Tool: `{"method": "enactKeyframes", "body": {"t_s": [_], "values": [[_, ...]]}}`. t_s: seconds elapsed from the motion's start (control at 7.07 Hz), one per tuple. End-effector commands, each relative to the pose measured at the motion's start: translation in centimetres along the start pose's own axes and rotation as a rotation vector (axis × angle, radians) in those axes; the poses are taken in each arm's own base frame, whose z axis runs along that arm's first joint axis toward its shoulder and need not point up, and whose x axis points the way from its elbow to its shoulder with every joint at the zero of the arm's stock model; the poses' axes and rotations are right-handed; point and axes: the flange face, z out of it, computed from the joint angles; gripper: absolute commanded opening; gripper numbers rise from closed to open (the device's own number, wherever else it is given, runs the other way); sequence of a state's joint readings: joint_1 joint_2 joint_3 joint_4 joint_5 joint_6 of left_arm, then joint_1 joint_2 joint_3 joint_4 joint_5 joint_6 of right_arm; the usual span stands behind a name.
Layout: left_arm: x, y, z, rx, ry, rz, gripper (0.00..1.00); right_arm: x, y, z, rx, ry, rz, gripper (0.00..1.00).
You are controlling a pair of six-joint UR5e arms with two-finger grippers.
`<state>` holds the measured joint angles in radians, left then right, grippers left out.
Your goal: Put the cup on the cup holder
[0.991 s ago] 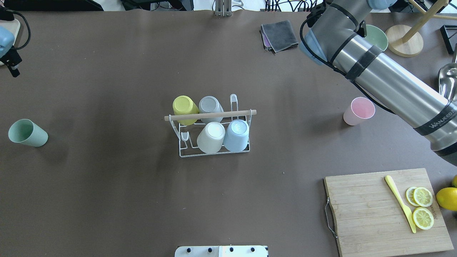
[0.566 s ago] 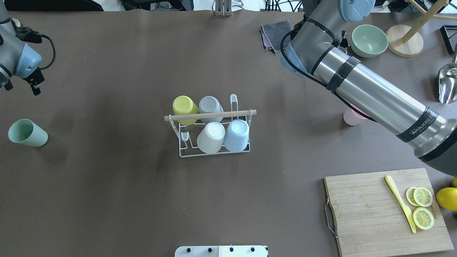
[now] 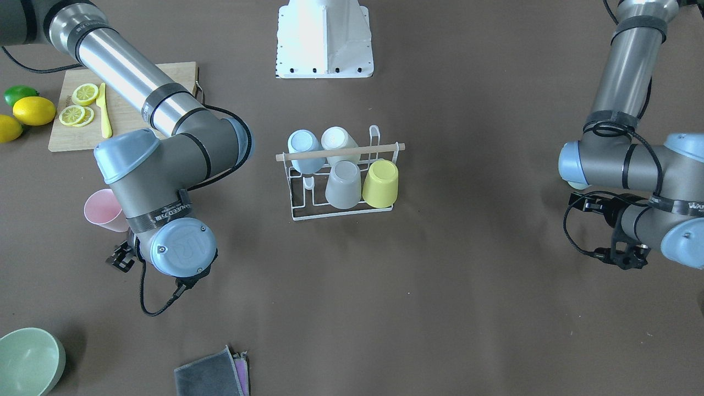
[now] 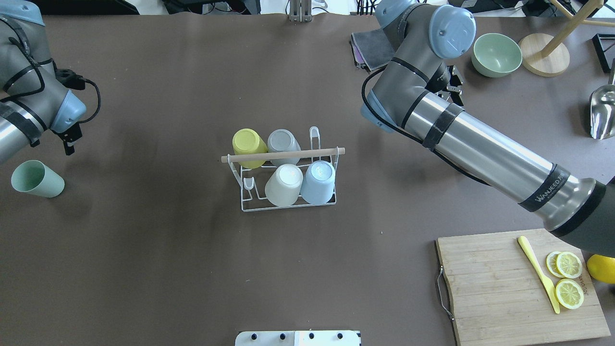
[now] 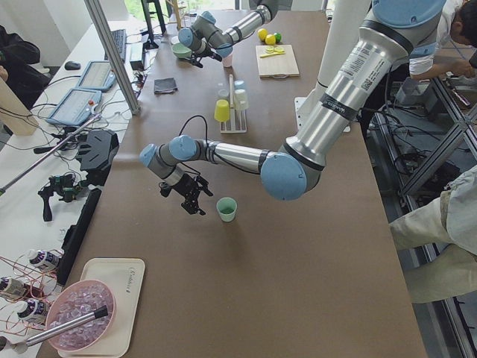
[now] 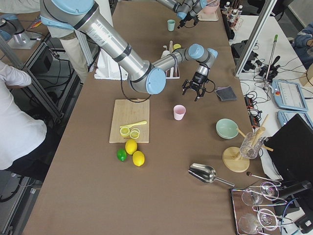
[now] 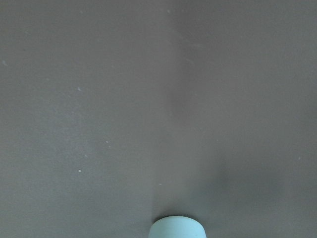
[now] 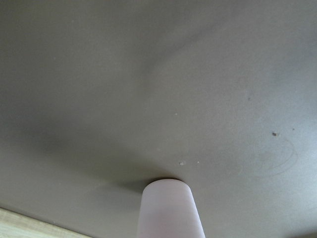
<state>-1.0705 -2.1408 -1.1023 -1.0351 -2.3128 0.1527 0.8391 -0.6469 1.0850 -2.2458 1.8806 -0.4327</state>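
The white wire cup holder [image 4: 288,204] with a wooden rod stands mid-table and carries several upturned cups: yellow, grey, white and light blue. It also shows in the front view [image 3: 308,212]. A green cup [image 4: 36,179] stands upright at the far left. My left gripper [image 4: 68,140] hovers just beyond the green cup and looks open and empty. A pink cup [image 3: 103,210] stands on the right side and is hidden under my right arm in the overhead view. My right gripper [image 4: 455,86] hangs beyond the pink cup [image 6: 179,112] and looks open and empty.
A wooden cutting board [image 4: 495,288] with lemon slices and a yellow knife lies at the near right. A green bowl [image 4: 496,54], a grey cloth [image 4: 372,45] and a round wooden stand [image 4: 543,55] sit at the far right. A metal scoop [image 4: 603,113] lies by the right edge.
The right arm has swung left over the table and now covers the pink cup in the overhead view. The left arm has come in and down toward the green cup.
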Motion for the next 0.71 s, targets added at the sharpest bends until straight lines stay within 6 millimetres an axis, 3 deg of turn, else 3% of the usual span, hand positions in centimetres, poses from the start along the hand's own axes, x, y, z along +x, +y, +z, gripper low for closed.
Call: {"method": "enactKeyframes", "body": {"t_s": [0.0,0.57], "values": [[0.5,-0.1,2.6,-0.079,-0.002,0.015,0.97,-0.7,0.6,3.0,-0.019,0.004,-0.035,1.0],[0.6,0.0,3.8,-0.153,-0.002,0.036,0.97,-2.6,-0.4,5.3,-0.062,0.049,-0.103,1.0]]}}
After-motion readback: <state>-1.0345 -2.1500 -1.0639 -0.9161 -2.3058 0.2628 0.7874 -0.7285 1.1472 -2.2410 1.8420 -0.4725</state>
